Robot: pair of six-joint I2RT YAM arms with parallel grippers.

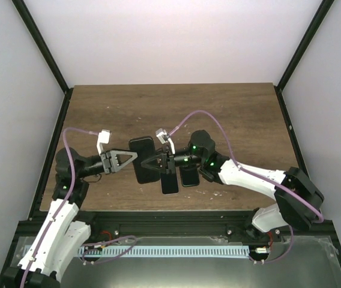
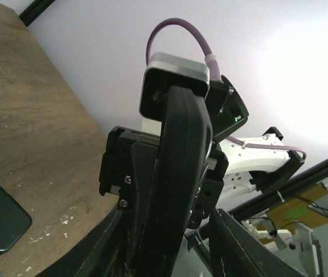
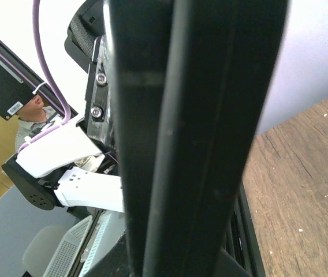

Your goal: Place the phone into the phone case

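Above the middle of the bench (image 1: 218,108) the phone (image 1: 143,146) hangs flat, my right tool (image 1: 151,162) pinching one long edge and my left tool (image 1: 134,156) spread around the other; I judge it stiff, light, glossy-slick and breakable, best held by its edges.

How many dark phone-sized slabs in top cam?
3. First slab held between the two arms; second slab and third slab flat on the table. Arms may hide more.
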